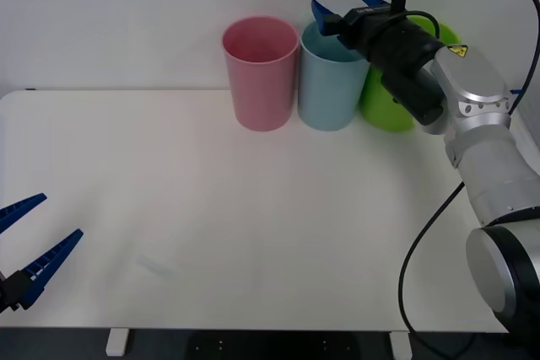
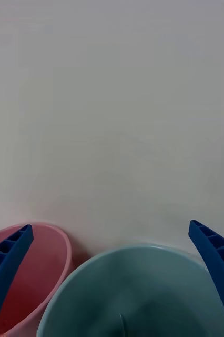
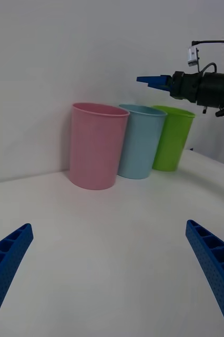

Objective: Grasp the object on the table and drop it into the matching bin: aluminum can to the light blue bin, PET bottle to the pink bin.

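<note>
We could read no brand or writing; a yellow warning sticker (image 1: 456, 51) sat on the right arm, its symbol too small to make out. The right gripper (image 1: 348, 6) hung above the light blue bin (image 1: 332, 82), its fingers (image 2: 217, 263) spread apart with nothing between them. Inside that bin we saw only a faint shape at the bottom, which we could not identify as the can. The pink bin (image 1: 261, 73) stood beside the blue one, and a lime green bin (image 1: 388, 103) was partly hidden behind the right arm. The left gripper (image 1: 29, 246) waited well above the table's near left edge, spread wide and holding nothing. The table (image 1: 253, 233) was plain white, against a plain pale wall.
</note>
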Robot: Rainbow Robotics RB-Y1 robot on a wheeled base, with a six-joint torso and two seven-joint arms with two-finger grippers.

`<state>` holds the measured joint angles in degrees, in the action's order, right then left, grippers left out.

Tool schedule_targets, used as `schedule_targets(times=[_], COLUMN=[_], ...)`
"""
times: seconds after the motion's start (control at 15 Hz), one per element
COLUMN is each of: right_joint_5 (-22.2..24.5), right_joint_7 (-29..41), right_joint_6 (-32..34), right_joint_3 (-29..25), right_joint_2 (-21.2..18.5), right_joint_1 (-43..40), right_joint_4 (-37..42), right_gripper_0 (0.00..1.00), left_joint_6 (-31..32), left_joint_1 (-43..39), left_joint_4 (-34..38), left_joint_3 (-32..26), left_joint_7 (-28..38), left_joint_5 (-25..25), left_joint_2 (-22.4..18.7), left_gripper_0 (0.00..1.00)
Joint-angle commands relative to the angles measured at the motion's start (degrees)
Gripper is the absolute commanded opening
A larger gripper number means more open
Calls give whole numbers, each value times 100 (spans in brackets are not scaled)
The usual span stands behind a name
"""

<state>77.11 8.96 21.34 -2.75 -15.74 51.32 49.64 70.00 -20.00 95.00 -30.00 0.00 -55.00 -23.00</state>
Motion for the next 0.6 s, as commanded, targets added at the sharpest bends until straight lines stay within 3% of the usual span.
schedule_targets(times=[0.07,0.4,0.6], right_joint_5=[-399,-1242,-1480], right_joint_7=[18,27,-8], right_joint_6=[28,46,177], right_joint_3=[337,996,1031], right_joint_2=[-272,-1063,-1458], right_joint_1=[-395,-1397,-2117], right_joint_4=[529,1812,2612], right_gripper_0=[100,100,100], left_joint_6=[0,0,0], left_joint_1=[0,0,0], left_joint_4=[0,0,0], left_joint_3=[0,0,0], left_joint_7=[0,0,0], left_joint_5=[0,0,0], left_joint_2=[0,0,0], left_gripper_0=[100,100,100])
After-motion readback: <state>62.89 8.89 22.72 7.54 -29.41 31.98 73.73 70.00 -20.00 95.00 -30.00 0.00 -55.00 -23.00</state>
